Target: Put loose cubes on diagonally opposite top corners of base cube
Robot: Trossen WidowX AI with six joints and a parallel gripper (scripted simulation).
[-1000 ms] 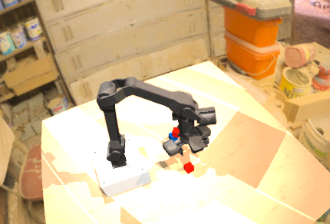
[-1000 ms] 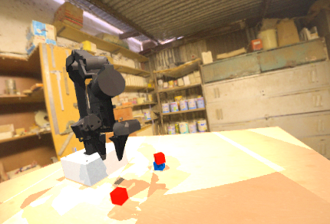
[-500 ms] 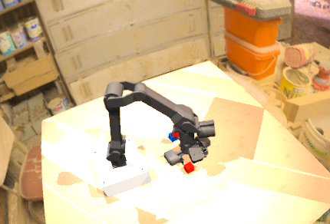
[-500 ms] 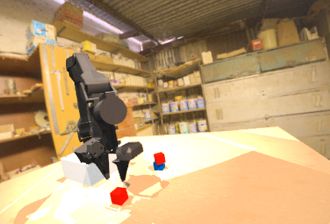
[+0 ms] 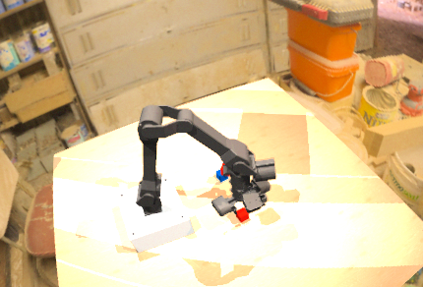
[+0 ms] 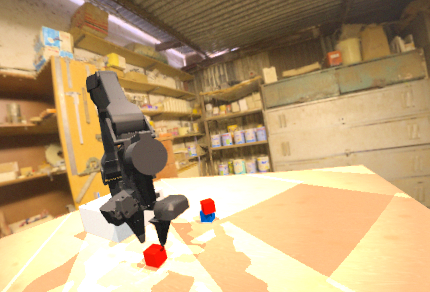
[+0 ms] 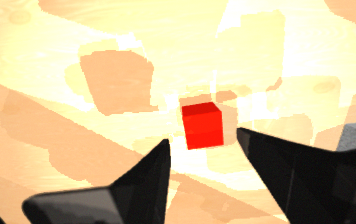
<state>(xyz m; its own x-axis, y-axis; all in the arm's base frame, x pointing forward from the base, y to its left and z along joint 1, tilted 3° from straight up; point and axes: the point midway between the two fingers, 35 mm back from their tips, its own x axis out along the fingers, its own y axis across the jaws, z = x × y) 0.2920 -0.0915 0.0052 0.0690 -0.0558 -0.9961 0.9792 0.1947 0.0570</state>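
I read the gripper (image 6: 152, 239) as approx. half open, nothing held. Fingertips sit just above the loose red cube (image 6: 155, 255), no contact seen; in wrist view the cube lies between and beyond both tips. Cube: plain red, flat on the table (image 6: 302, 235). Ref. this cube, the blue base cube (image 6: 207, 217) stands well apart behind it, w/ second red cube (image 6: 207, 205) stacked on top.

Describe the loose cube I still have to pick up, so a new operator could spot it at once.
Start at the dark arm's white base block and follow the arm out to its open end effector. Just below the fingertips a red cube sits alone on the table, whereas the other red cube is stacked on the blue base cube.
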